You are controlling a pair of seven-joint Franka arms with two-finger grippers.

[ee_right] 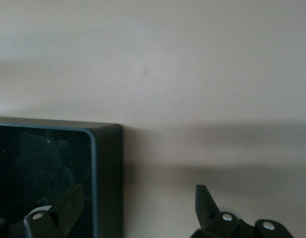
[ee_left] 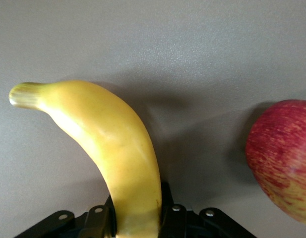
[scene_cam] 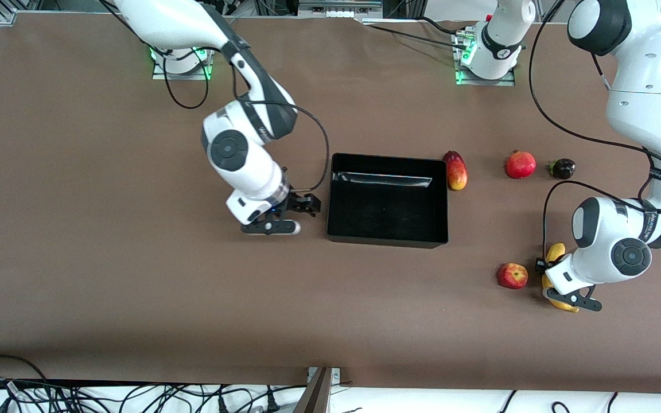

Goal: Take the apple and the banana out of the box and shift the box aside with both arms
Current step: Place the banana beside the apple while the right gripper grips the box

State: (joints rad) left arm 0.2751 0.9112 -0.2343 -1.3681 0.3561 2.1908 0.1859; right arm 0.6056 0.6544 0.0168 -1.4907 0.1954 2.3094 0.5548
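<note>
Banana (scene_cam: 555, 252) clamped in left fingers (ee_left: 175, 218) beside apple (scene_cam: 512, 275); right fingers (ee_right: 207, 201) spread in the air near box (scene_cam: 388, 198) wall.

Box (scene_cam: 388, 201) looks like glossy black plastic, floor reflecting light. Table (scene_cam: 107, 229) has a matt brown cover (cloth or felt, cannot tell which). Banana (ee_left: 118, 153) skin smooth with a faint sheen; apple (ee_left: 284, 158) waxy, streaked red; arm shells glossy white plastic.

left gripper (scene_cam: 560, 289) lowered, fingers clamped on the banana (ee_left: 113, 148) between them. right gripper (scene_cam: 302, 209) in the air, fingers spread wide, near the box (ee_right: 105, 163) wall.
</note>
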